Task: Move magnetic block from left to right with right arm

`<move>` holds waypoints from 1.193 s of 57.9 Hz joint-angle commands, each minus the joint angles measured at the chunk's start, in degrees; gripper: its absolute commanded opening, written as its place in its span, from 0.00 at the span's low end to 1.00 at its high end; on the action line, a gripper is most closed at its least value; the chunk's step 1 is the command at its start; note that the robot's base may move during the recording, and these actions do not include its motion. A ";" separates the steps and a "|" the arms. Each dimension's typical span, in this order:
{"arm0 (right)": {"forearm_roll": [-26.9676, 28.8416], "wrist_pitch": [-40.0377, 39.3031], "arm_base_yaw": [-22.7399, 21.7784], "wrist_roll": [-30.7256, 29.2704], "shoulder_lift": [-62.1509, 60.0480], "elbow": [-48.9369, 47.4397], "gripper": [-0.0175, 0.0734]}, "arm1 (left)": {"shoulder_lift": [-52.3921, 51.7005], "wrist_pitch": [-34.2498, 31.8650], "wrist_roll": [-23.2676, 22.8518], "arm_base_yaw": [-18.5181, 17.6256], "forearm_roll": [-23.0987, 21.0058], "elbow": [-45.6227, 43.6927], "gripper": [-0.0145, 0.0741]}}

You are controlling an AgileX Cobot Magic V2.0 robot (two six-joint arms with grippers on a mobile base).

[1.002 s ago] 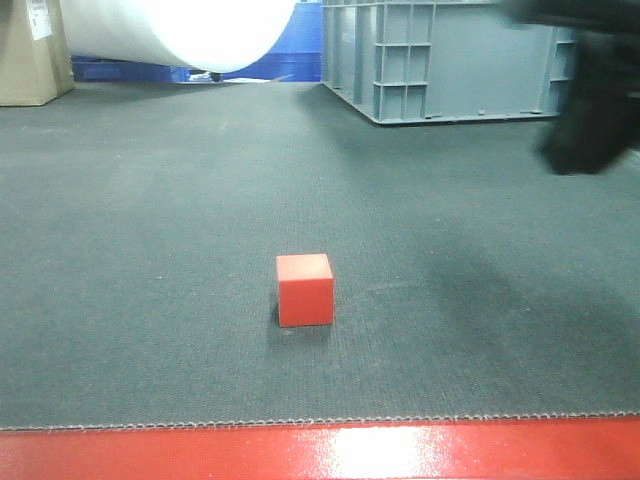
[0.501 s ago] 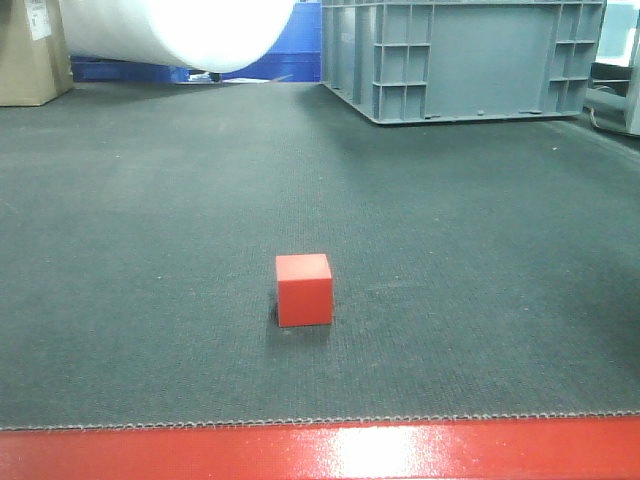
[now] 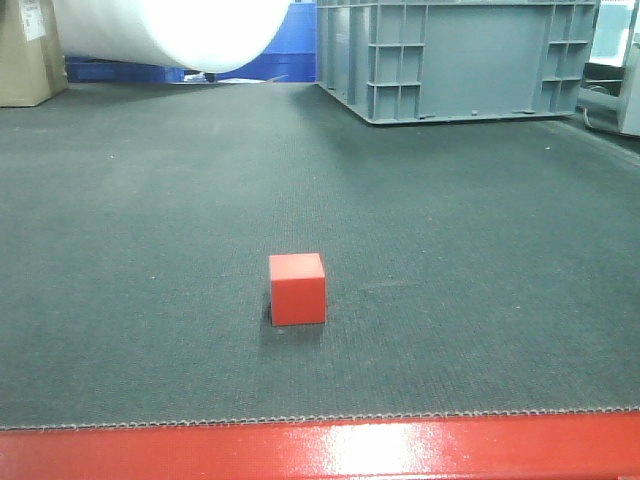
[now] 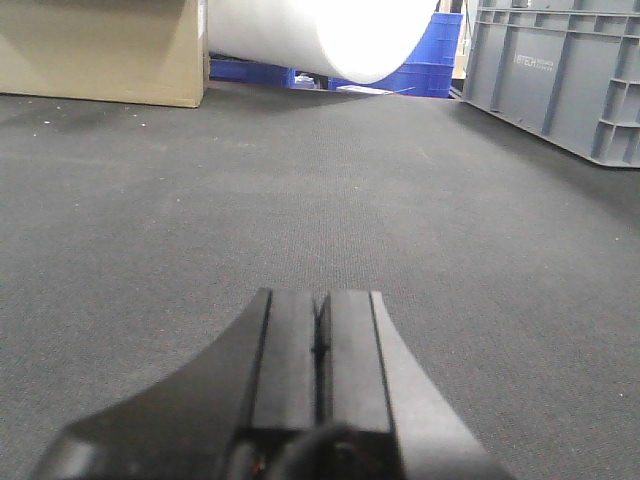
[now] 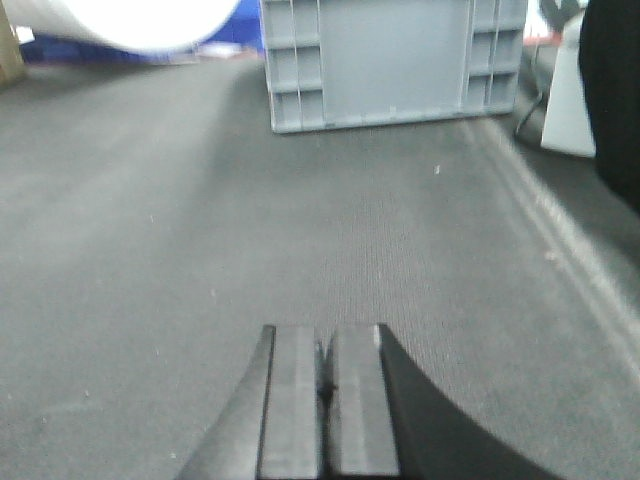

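The magnetic block, a small plain red cube, rests alone on the dark grey mat, a little left of centre and near the front in the front-facing view. No gripper shows in that view. In the left wrist view my left gripper is shut with nothing between its jaws, held well above the bare mat. My right gripper is likewise shut and empty in the right wrist view, pointing toward the grey crate. The block appears in neither wrist view.
A grey plastic crate stands at the back right. A large white roll lies at the back left beside a cardboard box, with blue crates behind. A red strip borders the mat's front edge.
The dark blurred arm seen at the upper right a second ago has left the front-facing view. The scene, block included, sits slightly further left in the picture.
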 commanded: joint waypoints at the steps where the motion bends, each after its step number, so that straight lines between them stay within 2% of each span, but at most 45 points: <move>1: 0.32 -4.41 -0.51 -0.53 -0.08 -1.60 0.26 | -0.51 -4.46 -0.41 -0.27 -0.15 0.39 0.02; 24: 0.22 -4.37 -0.51 -0.53 -0.07 -1.58 0.26 | -0.51 -4.46 -0.41 -0.27 -0.15 0.39 0.02; 30: -4.50 -4.57 -1.42 -0.53 -0.07 -1.28 0.26 | -0.51 -4.46 -0.41 -0.27 -0.15 0.39 0.02; 33: -6.69 -5.91 -2.44 -0.53 -0.07 -0.37 0.26 | -0.51 -4.46 -0.41 -0.27 -0.15 0.39 0.02; 49: -6.61 -17.77 -3.79 -0.53 -3.17 8.74 0.26 | -0.51 -4.46 -0.41 -0.27 -0.15 0.39 0.02; 57: -6.61 -17.91 -3.79 -0.48 -8.13 12.91 0.26 | -0.51 -4.46 -0.41 -0.27 -0.15 0.39 0.02; 64: -6.61 -13.79 -3.79 -0.48 -13.75 12.78 0.26 | -0.51 -4.46 -0.41 -0.27 -0.15 0.39 0.02; 69: -6.61 -13.41 -3.79 -0.48 -13.47 12.83 0.26 | -0.51 -4.46 -0.41 -0.27 -0.15 0.39 0.02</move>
